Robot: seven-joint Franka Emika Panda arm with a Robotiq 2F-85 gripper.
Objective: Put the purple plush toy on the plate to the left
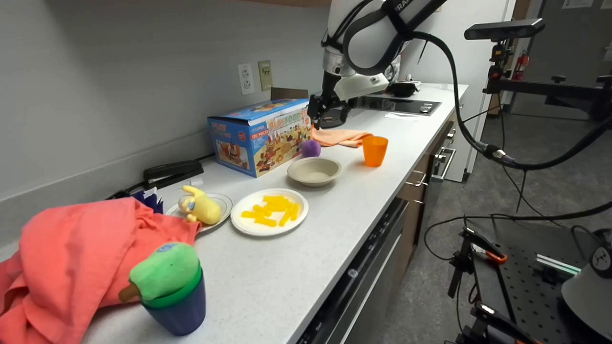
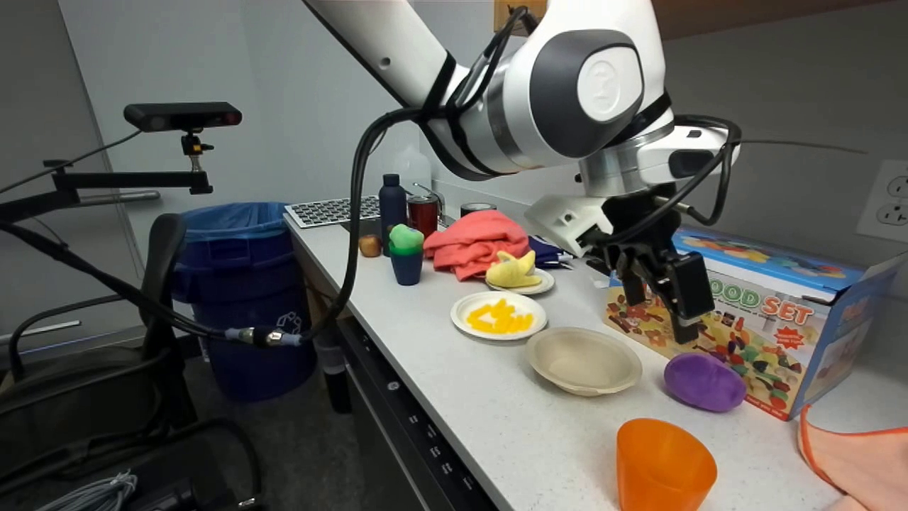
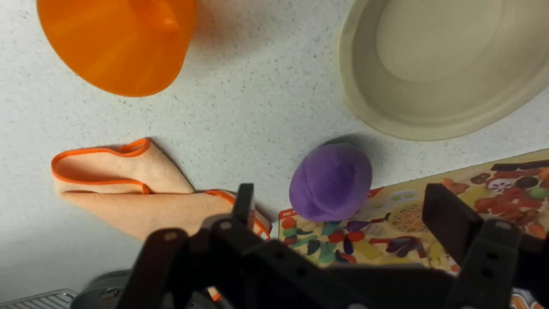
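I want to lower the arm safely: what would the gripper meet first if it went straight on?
Probably the purple plush toy, framed by the open gripper in the wrist view; depth is unclear, so the box might be brushed first.

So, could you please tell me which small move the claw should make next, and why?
I would probably lower the open claw slowly toward the purple plush toy: it hangs empty above the counter in both exterior views, and in the wrist view the toy appears between its fingers. The blue box stands close to the toy, so going slowly seems safer.
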